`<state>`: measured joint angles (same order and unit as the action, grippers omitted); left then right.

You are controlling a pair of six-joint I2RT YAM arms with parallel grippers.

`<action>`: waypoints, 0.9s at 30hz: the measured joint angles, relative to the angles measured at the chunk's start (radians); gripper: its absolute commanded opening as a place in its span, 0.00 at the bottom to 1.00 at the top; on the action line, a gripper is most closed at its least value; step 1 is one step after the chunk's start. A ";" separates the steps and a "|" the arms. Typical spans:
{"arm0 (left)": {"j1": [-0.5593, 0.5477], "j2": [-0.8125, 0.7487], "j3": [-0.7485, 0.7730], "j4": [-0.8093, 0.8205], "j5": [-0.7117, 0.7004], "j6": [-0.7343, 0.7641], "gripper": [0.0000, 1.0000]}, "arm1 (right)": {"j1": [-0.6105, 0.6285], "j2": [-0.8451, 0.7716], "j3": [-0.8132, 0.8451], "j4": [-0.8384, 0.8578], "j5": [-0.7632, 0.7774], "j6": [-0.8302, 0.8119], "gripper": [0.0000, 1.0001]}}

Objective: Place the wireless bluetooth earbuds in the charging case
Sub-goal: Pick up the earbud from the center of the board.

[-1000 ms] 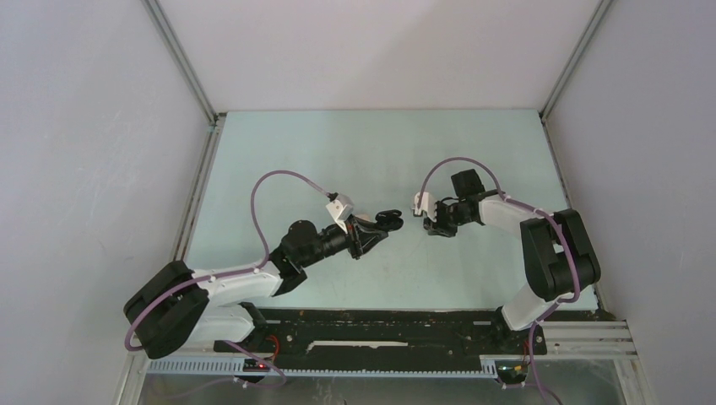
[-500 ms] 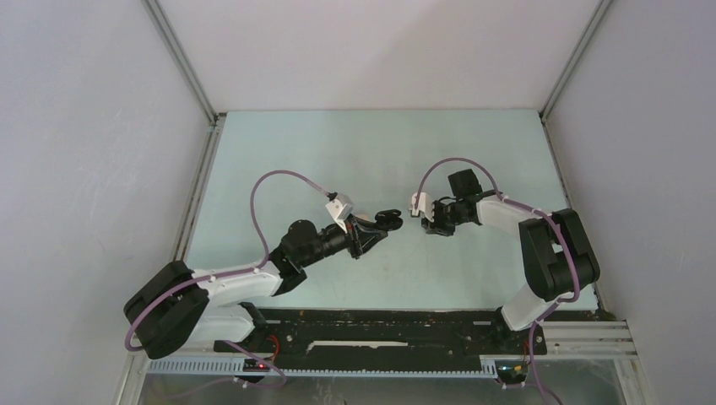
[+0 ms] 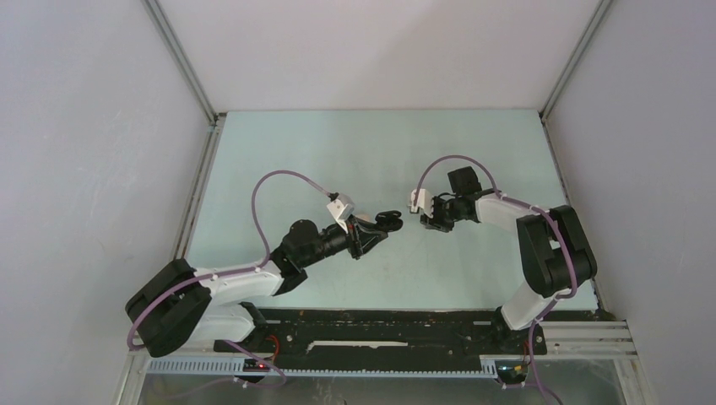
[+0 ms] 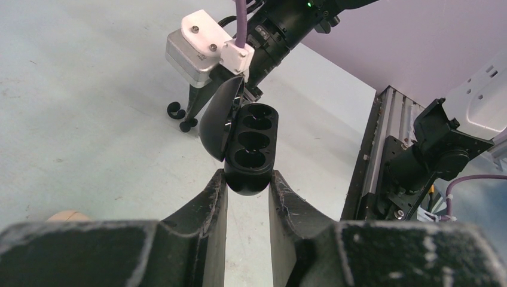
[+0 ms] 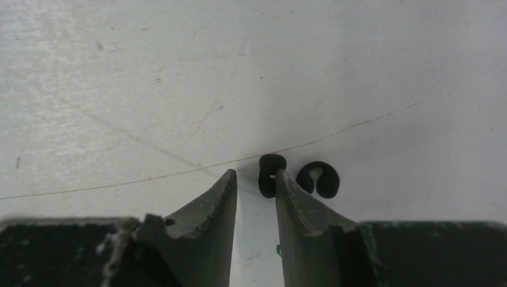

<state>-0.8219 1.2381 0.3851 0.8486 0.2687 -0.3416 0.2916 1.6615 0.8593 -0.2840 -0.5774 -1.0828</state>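
Out from the near edge, toward the middle of the desk [image 3: 338, 152], the left gripper [image 4: 248, 177] is clamped on the near, rounded end of the black charging case [image 4: 254, 143], with one finger pressing each side. The case points away from the fingers with its lid [image 4: 215, 128] swung open to the left, and the round hollows in its body are in view. Just beyond it, a little toward the right edge of the desk, the right gripper [image 5: 256, 182] points down at the desk top, its fingers parted by a narrow gap with nothing between them. Two small black earbuds lie on the desk at its tips. The first earbud [image 5: 271, 175] sits just past the tip of the finger on the right of the wrist view, touching or nearly touching it. The second earbud [image 5: 318, 179], a curled C shape, lies just beside the first, farther to that side
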 measured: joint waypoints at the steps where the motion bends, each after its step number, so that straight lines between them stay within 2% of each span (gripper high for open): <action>1: 0.000 0.000 0.000 0.000 0.000 0.000 0.00 | 0.000 0.003 0.001 0.006 0.003 0.000 0.31; 5: 0.000 0.000 0.000 0.000 0.000 0.000 0.00 | 0.000 0.008 0.002 0.031 0.029 0.014 0.26; 10: 0.000 0.004 0.000 0.000 0.000 -0.002 0.00 | 0.000 0.008 0.002 0.089 0.064 0.060 0.12; 17: 0.000 0.005 0.000 -0.001 0.001 -0.009 0.00 | 0.000 -0.038 0.000 0.106 0.064 0.089 0.04; 23: 0.000 0.008 0.000 -0.001 0.006 -0.009 0.00 | -0.020 -0.164 0.000 0.016 0.032 0.089 0.03; 27: 0.000 0.025 0.000 -0.002 0.020 -0.009 0.00 | -0.079 -0.261 0.042 -0.163 -0.056 0.097 0.02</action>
<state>-0.8215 1.2633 0.3851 0.8471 0.2890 -0.3504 0.2127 1.4010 0.9016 -0.4469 -0.6334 -0.9863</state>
